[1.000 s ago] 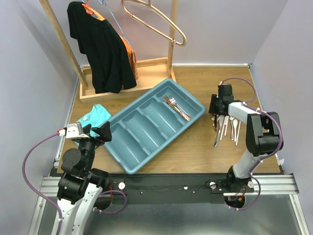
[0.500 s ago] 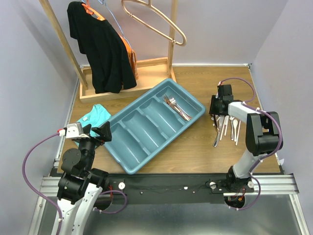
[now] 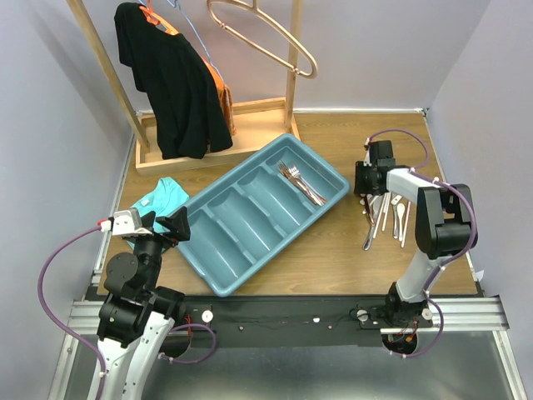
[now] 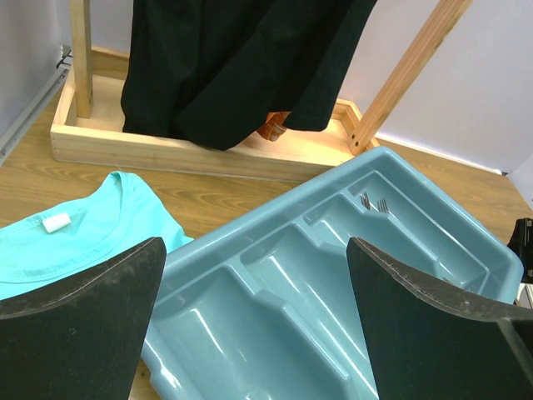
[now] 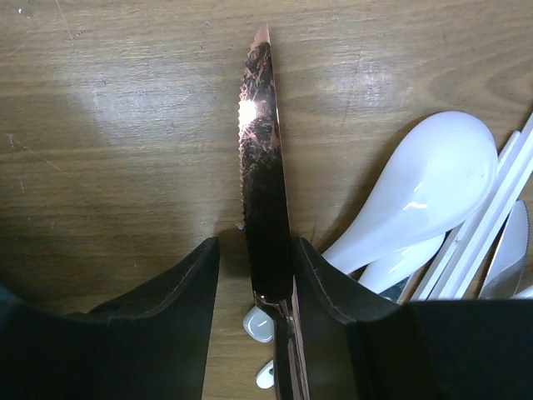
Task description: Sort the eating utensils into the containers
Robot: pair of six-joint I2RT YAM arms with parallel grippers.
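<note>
The teal cutlery tray (image 3: 218,279) lies diagonally mid-table, with coppery forks (image 3: 301,183) in its far right compartment; the other compartments look empty. It also shows in the left wrist view (image 4: 466,250). My right gripper (image 3: 364,185) is low over the table at the loose pile of utensils (image 3: 387,218). In the right wrist view the right gripper (image 5: 254,267) straddles a coppery serrated knife (image 5: 261,167) lying on the wood. The knife touches the right finger, with a gap to the left one. White spoons (image 5: 429,192), chopsticks (image 5: 491,212) and a silver knife (image 5: 510,254) lie beside it. My left gripper (image 4: 254,325) is open and empty.
A folded teal cloth (image 3: 158,200) lies left of the tray, beside my left gripper (image 3: 166,223). A wooden rack (image 3: 216,150) with a black garment (image 3: 171,79) and large metal hangers (image 3: 266,37) stands at the back. Walls close in on both sides.
My right gripper has shifted slightly toward the far left over the utensil pile. The left arm has not moved.
</note>
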